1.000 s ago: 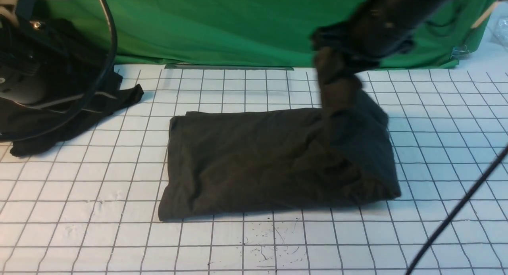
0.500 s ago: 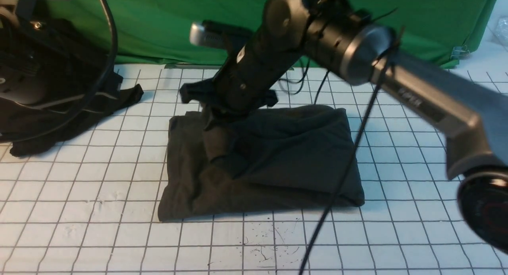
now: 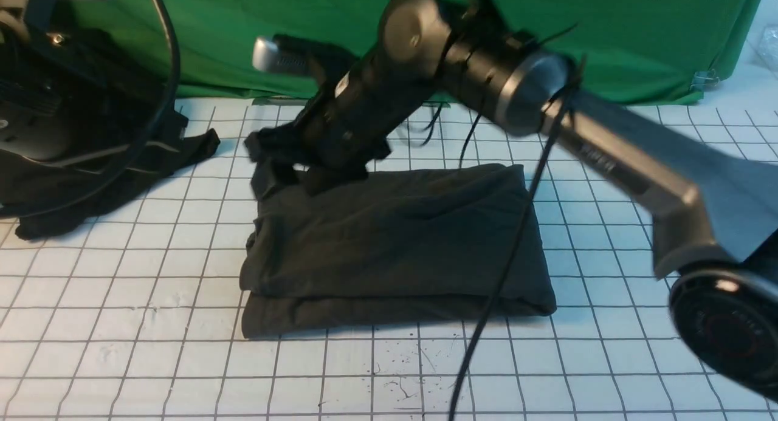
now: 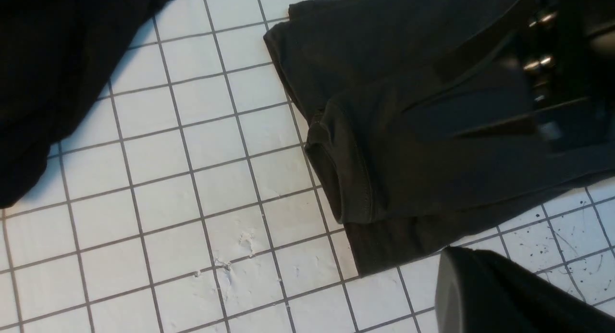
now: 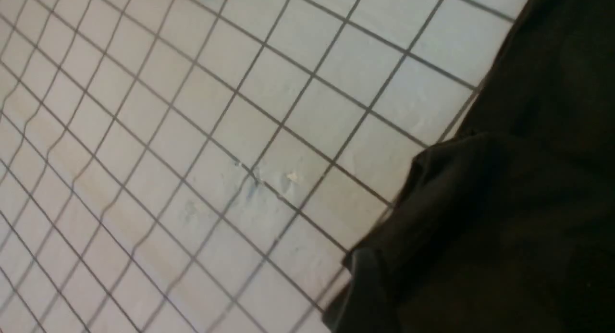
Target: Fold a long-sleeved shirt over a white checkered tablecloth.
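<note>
The right claw [image 3: 276, 166] has carried the right side of the long-sleeved shirt [image 3: 395, 245] across to the left, and the garment, which a second ago lay as one wide slab with its right end lifted, now lies doubled in the middle of the white checkered tablecloth [image 3: 152, 299]. The top layer's edge sits just short of the lower layer at the near left corner. The claw hovers at the far left corner of the bundle; its jaws look parted with no cloth between them, so it seems to have just let go, though blur keeps this from being certain. The left claw is shut, parked far left over a blacker heap of cloth [image 3: 91, 184]. By my reading, this fold is laid and little remains
</note>
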Motion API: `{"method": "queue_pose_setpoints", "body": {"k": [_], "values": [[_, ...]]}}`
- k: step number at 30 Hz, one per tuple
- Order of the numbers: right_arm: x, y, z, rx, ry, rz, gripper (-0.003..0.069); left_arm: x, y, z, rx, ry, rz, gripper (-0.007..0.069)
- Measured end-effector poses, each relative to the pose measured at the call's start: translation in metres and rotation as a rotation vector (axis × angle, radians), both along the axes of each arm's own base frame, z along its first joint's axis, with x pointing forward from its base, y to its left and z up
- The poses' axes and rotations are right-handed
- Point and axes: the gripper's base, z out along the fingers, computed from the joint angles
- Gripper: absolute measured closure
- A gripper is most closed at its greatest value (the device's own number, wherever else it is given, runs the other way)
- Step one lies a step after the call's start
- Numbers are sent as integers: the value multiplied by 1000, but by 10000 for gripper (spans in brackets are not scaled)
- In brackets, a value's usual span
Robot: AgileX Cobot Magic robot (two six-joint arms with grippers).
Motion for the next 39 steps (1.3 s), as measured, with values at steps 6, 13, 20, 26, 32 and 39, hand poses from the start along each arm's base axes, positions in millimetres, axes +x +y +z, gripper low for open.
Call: {"method": "queue_pose_setpoints", "body": {"k": [6, 13, 20, 26, 32, 39], "values": [[26, -66, 46, -121, -159, -64, 515, 13, -6, -11, -21, 26, -16, 627], [22, -124, 69, -229, -203, -130, 648, 52, -24, -55, -70, 156, -76, 627], [4, -138, 15, -386, -38, -99, 650, 94, -40, -103, -139, 242, -91, 627], [-1, -143, -44, -471, 92, -80, 651, 126, -49, -183, -108, 420, -93, 627], [-11, -151, -100, -539, 175, -79, 651, 131, -45, -214, -56, 506, -42, 627], [-18, -162, -116, -529, 210, -132, 652, 129, -40, -212, -21, 531, 4, 627]]}}
